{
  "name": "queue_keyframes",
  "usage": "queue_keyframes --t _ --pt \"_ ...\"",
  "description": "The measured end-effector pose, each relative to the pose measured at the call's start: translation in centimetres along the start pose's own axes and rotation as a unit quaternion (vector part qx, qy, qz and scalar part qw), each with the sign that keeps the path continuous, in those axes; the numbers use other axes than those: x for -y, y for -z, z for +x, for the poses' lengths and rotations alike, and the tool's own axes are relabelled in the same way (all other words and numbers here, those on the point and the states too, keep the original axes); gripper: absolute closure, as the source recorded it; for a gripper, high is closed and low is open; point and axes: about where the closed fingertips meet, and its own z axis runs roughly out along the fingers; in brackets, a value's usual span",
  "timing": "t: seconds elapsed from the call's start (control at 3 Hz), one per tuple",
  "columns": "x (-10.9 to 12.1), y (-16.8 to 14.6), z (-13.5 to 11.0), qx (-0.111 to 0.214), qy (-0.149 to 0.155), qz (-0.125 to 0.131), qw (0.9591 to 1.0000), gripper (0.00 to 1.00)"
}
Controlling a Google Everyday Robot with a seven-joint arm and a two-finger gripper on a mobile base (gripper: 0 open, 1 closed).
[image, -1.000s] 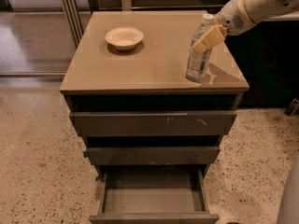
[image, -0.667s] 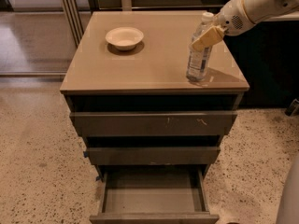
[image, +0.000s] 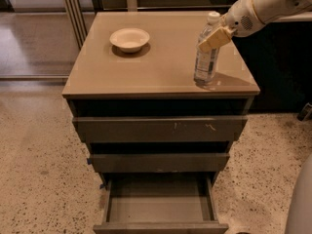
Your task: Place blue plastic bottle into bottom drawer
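Note:
The blue plastic bottle (image: 206,52), clear with a white cap, stands on the right side of the cabinet top (image: 156,67). My gripper (image: 215,36) is at the bottle's upper part, just below the cap, reaching in from the upper right. It covers part of the bottle's shoulder. The bottle's base rests on the cabinet top. The bottom drawer (image: 160,209) is pulled out toward me at the foot of the cabinet, and its inside shows nothing in it.
A white bowl (image: 129,39) sits on the cabinet top at the back left. The top drawer (image: 160,129) and middle drawer (image: 160,162) are slightly out. Speckled floor surrounds the cabinet; a dark unit stands to its right.
The gripper and bottle have stayed almost in place; the bottle seems to have shifted only very slightly.

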Motion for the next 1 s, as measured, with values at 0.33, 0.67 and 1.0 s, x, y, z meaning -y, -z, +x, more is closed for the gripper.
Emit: queue_keyframes --t 0.33,0.67,1.0 --pt "-2.2 1.2 -1.9 0.022 0.042 -0.036 0.9982 1.0" --pt "-5.6 3.7 -3.9 0.05 0.088 -0.083 0.9914 1.0" --pt "-10.3 7.4 -5.3 0.085 0.107 -0.134 0.9815 1.0"
